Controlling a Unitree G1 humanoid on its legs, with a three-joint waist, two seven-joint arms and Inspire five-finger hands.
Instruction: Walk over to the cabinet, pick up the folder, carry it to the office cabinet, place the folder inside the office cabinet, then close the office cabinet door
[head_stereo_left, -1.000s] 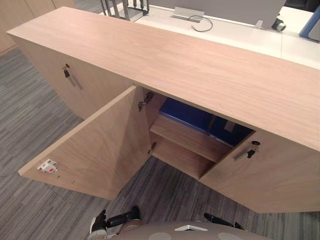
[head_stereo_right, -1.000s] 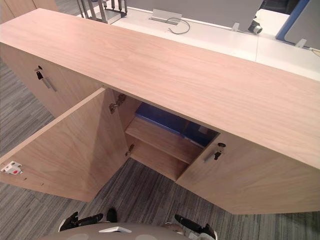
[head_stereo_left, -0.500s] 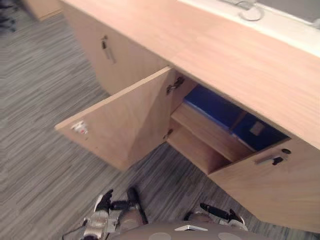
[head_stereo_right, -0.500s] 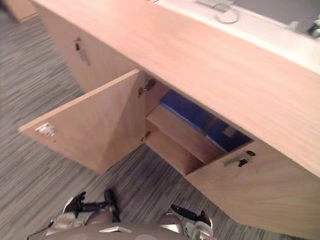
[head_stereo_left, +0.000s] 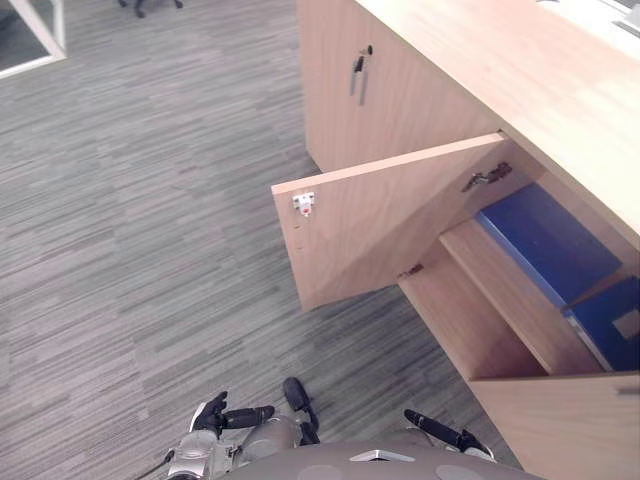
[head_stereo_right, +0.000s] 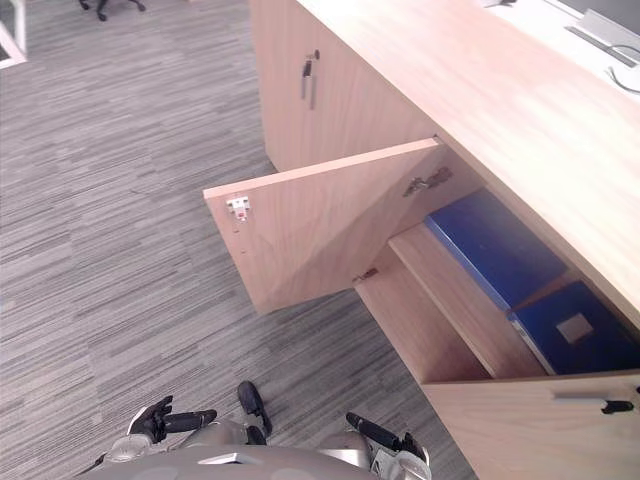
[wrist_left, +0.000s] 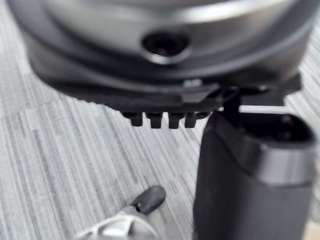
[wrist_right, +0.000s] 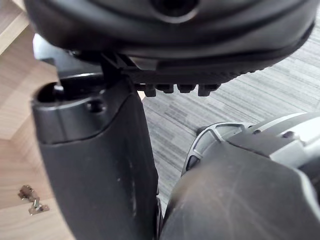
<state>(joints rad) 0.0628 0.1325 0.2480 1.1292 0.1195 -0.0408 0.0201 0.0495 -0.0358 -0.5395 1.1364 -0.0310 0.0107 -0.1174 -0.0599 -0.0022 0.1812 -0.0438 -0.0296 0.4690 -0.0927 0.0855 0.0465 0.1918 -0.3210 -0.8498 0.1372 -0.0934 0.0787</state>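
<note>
The wooden office cabinet (head_stereo_left: 520, 70) runs along the right side, and one of its doors (head_stereo_left: 390, 225) stands swung out over the carpet. Inside, on the upper shelf, lies a blue folder (head_stereo_left: 545, 240), with a second blue folder (head_stereo_right: 575, 330) bearing a pale label beside it. My left hand (head_stereo_left: 225, 418) hangs low near the floor with straight fingers and nothing in it. My right hand (head_stereo_left: 440, 432) hangs likewise, open and holding nothing, a little in front of the lower shelf. In the wrist views both thumbs (wrist_left: 250, 190) (wrist_right: 95, 165) stand free.
Grey striped carpet (head_stereo_left: 130, 250) spreads wide on the left. The neighbouring left door (head_stereo_left: 358, 75) is shut, with a dark handle. Another door (head_stereo_right: 530, 430) with a bar handle (head_stereo_right: 590, 398) is shut at lower right. A chair's wheels (head_stereo_left: 150, 5) and a white frame (head_stereo_left: 40, 40) stand far off.
The whole picture has swung left, so the camera turned; the cabinet now sits at the right with more carpet showing. Both hands stay low and hold nothing.
</note>
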